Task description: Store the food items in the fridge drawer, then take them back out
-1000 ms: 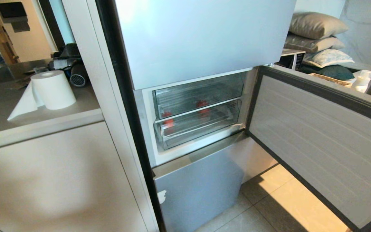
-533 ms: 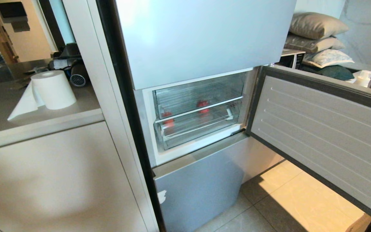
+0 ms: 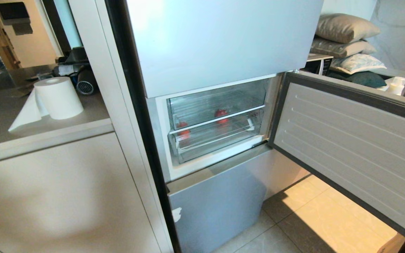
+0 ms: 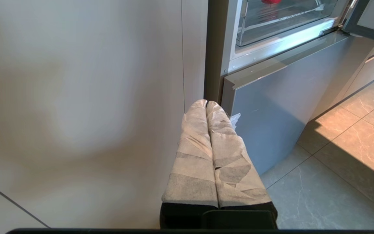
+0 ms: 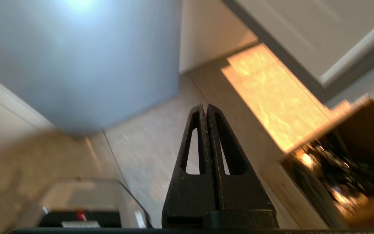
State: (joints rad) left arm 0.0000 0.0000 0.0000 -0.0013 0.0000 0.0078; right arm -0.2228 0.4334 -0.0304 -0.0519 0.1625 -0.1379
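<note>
Two red food items (image 3: 220, 113) (image 3: 184, 133) show through the clear fronts inside the open fridge compartment, near the line between the two bins; which bin they lie in I cannot tell. The fridge drawer (image 3: 220, 140) is the lower clear bin, pushed in. One food item (image 4: 269, 2) and the fridge drawer (image 4: 284, 24) also show in the left wrist view. My left gripper (image 4: 206, 102), its fingers wrapped in white, is shut and empty, low beside the cabinet panel. My right gripper (image 5: 205, 106) is shut and empty, pointing down at the floor tiles. Neither arm shows in the head view.
The compartment door (image 3: 346, 140) stands swung out to the right. Below is a silvery-blue closed front (image 3: 216, 207). A cardboard box (image 5: 339, 162) sits on the floor under the door. A paper roll (image 3: 58, 98) stands on the counter at left.
The open fridge door swung farther out to the right, then held still. The food items and both bins have not moved.
</note>
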